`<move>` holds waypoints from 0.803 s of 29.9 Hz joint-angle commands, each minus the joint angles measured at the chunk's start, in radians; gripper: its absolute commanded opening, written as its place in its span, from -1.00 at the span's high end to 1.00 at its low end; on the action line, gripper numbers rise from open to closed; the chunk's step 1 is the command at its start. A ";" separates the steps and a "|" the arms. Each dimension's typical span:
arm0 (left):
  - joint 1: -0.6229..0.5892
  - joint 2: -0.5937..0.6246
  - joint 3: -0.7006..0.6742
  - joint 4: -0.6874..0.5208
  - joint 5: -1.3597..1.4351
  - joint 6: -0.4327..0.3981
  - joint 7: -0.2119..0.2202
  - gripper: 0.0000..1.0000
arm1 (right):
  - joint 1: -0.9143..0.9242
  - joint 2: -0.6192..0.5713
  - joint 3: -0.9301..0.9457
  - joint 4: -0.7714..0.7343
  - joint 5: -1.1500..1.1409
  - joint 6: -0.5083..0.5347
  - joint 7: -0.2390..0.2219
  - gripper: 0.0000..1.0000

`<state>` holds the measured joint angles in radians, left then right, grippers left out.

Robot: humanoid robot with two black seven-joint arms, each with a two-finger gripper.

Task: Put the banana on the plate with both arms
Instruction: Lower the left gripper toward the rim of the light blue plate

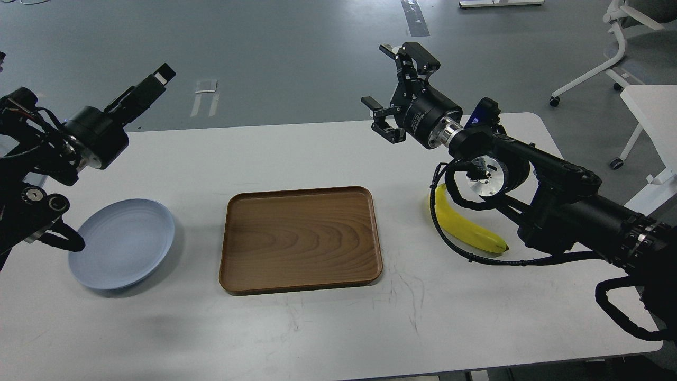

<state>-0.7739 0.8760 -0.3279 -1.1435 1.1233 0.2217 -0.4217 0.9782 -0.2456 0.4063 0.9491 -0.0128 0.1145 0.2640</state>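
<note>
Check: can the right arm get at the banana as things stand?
Probably yes. The banana lies on the table beside the right arm, nothing on it. The open right end effector is raised beyond it, so it must pull back and descend.

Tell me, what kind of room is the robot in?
It looks like a lab or office workspace. A white table stands on a plain grey floor with tape marks on it, and a white rolling chair and another white desk sit behind.
</note>
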 commanded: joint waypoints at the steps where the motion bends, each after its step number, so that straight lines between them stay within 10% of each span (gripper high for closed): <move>1: 0.007 0.095 0.015 0.001 0.018 0.001 -0.005 -0.95 | 0.042 -0.001 0.000 0.000 0.002 -0.003 -0.003 -1.00; 24: 0.216 0.192 0.158 0.149 0.151 0.168 -0.002 -0.95 | 0.140 0.019 -0.014 -0.007 0.016 -0.004 -0.014 -1.00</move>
<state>-0.5680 1.0697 -0.1819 -1.0157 1.2767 0.3884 -0.4234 1.0978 -0.2286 0.3926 0.9435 -0.0036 0.1107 0.2500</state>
